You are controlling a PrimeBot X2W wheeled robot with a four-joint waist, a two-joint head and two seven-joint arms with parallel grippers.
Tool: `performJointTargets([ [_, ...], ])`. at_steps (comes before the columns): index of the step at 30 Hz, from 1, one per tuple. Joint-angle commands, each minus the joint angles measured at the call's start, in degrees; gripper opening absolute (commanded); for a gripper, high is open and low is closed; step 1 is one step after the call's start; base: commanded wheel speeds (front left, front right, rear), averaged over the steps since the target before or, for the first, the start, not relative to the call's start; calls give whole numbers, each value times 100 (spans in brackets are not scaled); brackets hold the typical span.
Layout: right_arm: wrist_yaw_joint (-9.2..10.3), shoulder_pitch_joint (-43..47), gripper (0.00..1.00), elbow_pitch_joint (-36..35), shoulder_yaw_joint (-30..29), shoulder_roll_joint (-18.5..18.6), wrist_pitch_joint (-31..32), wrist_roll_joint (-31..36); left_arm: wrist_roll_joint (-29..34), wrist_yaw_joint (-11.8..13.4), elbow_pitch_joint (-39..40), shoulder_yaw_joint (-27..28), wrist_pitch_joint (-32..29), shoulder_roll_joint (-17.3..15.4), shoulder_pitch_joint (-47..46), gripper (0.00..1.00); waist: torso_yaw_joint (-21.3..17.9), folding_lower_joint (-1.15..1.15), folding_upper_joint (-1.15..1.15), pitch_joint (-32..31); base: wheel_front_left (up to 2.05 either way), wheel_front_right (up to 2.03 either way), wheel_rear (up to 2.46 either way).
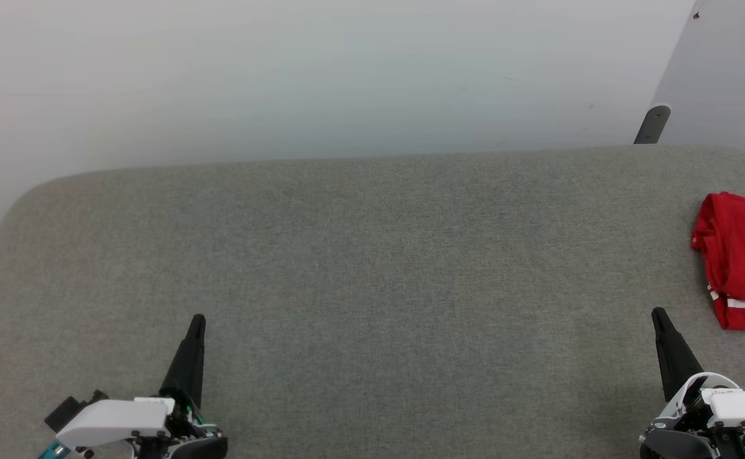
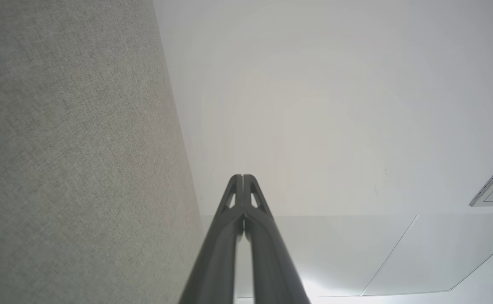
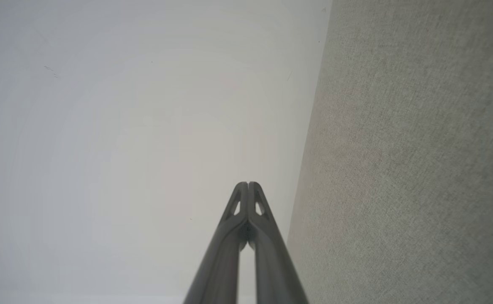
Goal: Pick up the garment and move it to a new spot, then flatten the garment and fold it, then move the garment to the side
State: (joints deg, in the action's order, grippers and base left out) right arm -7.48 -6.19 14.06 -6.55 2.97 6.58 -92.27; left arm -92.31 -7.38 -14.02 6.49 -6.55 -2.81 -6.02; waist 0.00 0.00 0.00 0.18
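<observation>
I see the garment (image 1: 739,261) at the right edge of the head view, a red bundle with a white stripe near its lower end; it lies on the grey padded surface (image 1: 372,255) and is cut by the frame, so no number or lettering is visible to me. The left gripper (image 1: 198,320) is at the lower left and the right gripper (image 1: 657,313) at the lower right; both have the fingers pressed together to one dark point and hold nothing; the right one is near the bundle but apart from it. In my judgement this scene fits two stages: a bunched shirt that waits to be lifted, or a folded shirt that is put to the side; the pictures do not decide it. To work well here I would turn the head to the right until the whole bundle is in frame, and read its edges and layers before I command any arm; I would also hold the fingertips above the surface, because I think this weave may catch a tip. The head view gives me the place of the cloth and of both arms; the wrist views give me the closed tips from close, with nothing between them, and the pale wall (image 3: 124,126) behind.
</observation>
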Motion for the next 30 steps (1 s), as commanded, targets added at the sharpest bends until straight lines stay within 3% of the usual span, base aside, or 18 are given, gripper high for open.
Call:
performJointTargets([
  [1, -3, -21, 0, 2, 0, -20, 13, -26, -18, -20, -6, 13, -18, 2, -52, 0, 0, 0, 0, 0, 0, 0, 0],
  [30, -2, -21, 0, 2, 1, -21, 13, -27, -19, -20, -5, 12, -17, 2, -52, 0, 0, 0, 0, 0, 0, 0, 0],
])
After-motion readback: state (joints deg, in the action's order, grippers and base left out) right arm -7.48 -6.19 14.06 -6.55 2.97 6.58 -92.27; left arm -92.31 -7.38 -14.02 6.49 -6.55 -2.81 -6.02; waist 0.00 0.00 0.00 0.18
